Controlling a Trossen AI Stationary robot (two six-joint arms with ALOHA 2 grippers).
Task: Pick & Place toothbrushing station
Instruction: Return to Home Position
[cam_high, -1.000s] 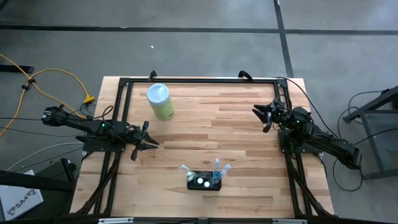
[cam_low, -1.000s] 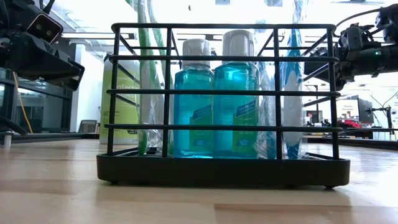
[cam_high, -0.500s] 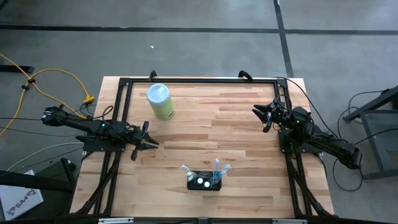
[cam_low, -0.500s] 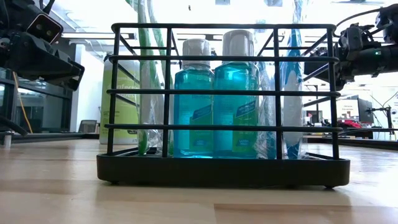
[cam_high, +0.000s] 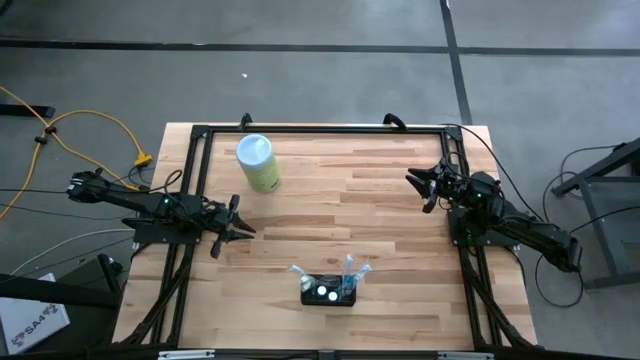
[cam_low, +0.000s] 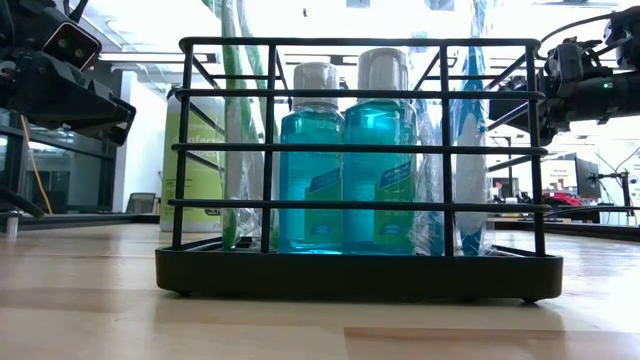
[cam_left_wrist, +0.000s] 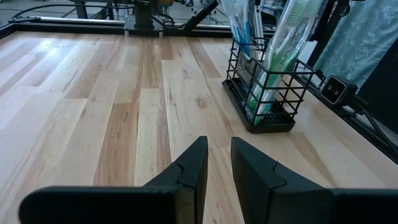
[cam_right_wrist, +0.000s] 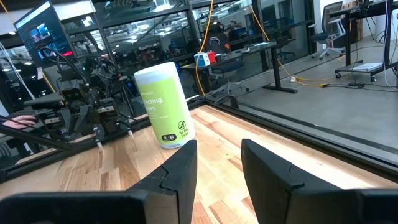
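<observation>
The toothbrushing station is a small black wire holder that stands on its base near the table's front edge. In the low view the station holds two blue bottles and wrapped toothbrushes. My left gripper hovers open at the table's left side, and in its wrist view the gripper points toward the station, well short of it. My right gripper hovers open at the right side, farther back; its fingers hold nothing.
A pale green cylinder with a whitish top stands upright at the far left of the table, also seen ahead of my right gripper. A black metal frame runs round the table. Bare wood lies between both grippers and the station.
</observation>
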